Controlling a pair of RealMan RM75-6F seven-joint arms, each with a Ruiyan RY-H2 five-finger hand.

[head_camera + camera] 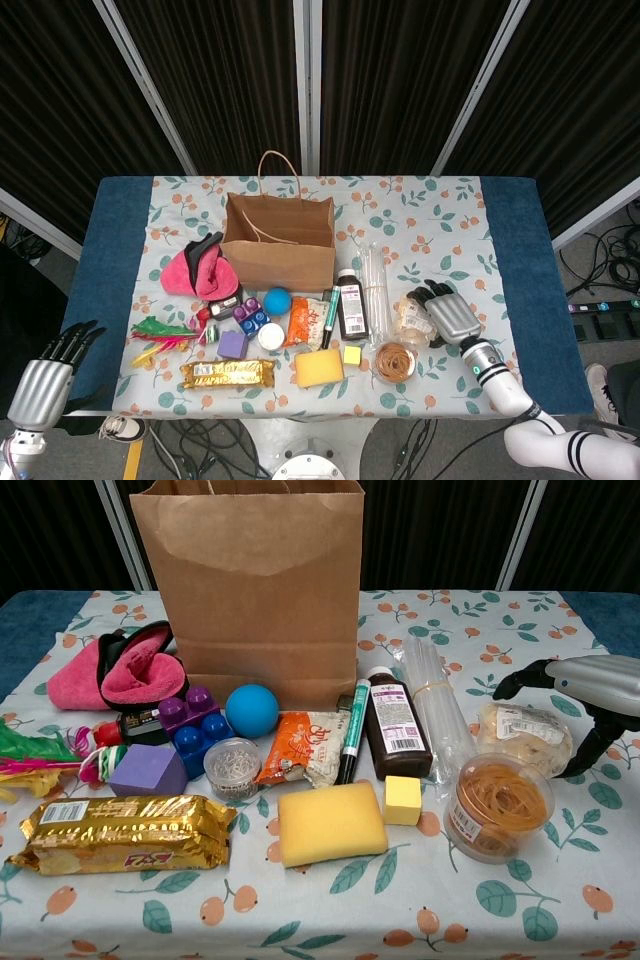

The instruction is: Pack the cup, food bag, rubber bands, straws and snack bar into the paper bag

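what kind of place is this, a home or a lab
Probably a lab or test rig, not a home: black curtain panels behind the table, loose cables on the floor, and assorted test items beside a paper bag.

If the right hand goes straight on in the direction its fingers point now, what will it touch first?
Most likely the food bag. The right hand hovers open just beside it, fingers pointing toward it and the straws beyond. Its height above the bag is unclear, so it might pass over rather than touch.
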